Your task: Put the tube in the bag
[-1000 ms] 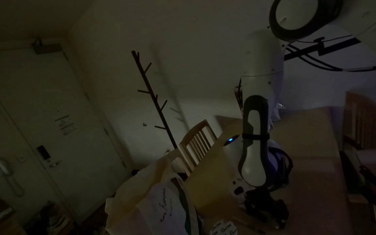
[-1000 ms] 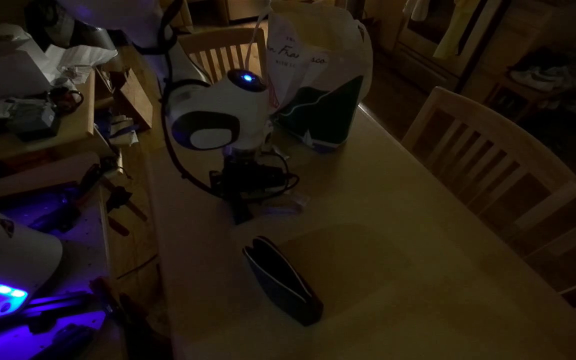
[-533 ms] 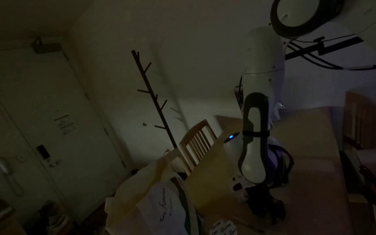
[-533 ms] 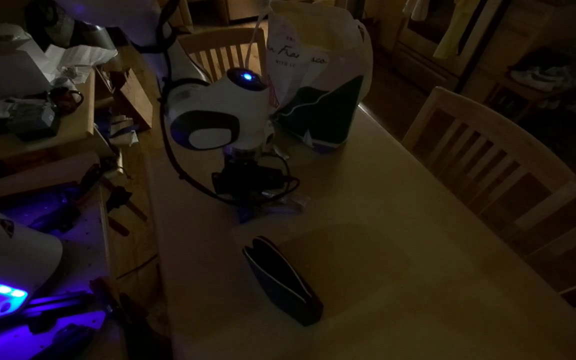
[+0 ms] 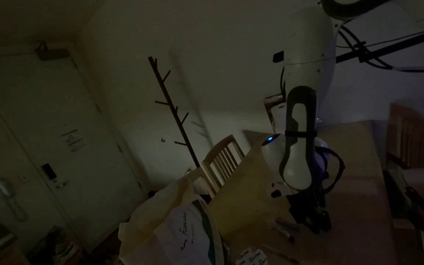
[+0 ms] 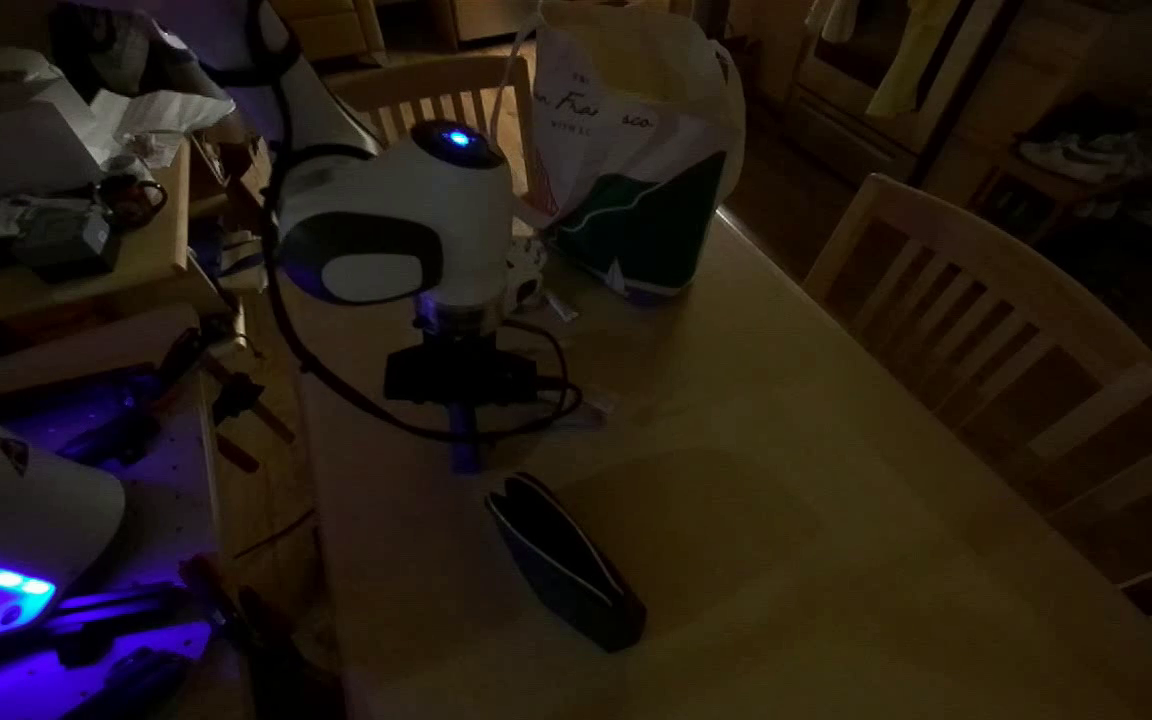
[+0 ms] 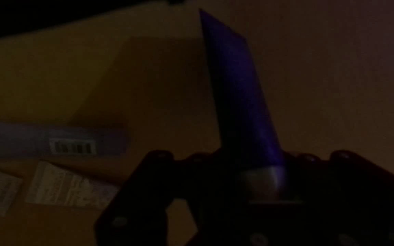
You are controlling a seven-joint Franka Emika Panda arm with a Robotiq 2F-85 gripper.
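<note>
Over the dimly lit wooden table (image 6: 816,460), the gripper (image 7: 251,162) has its dark jaws drawn in on a blue-violet tube (image 7: 241,92), whose silvery band sits close to them and whose flattened, straight-edged end points downward. Near that lower end lies a long, dark pouch (image 6: 561,600), its slit mouth gaping between pale-lined lips. At one end of the table stands a large, creased white-and-green shopping bag (image 6: 636,190) with script across its side.
</note>
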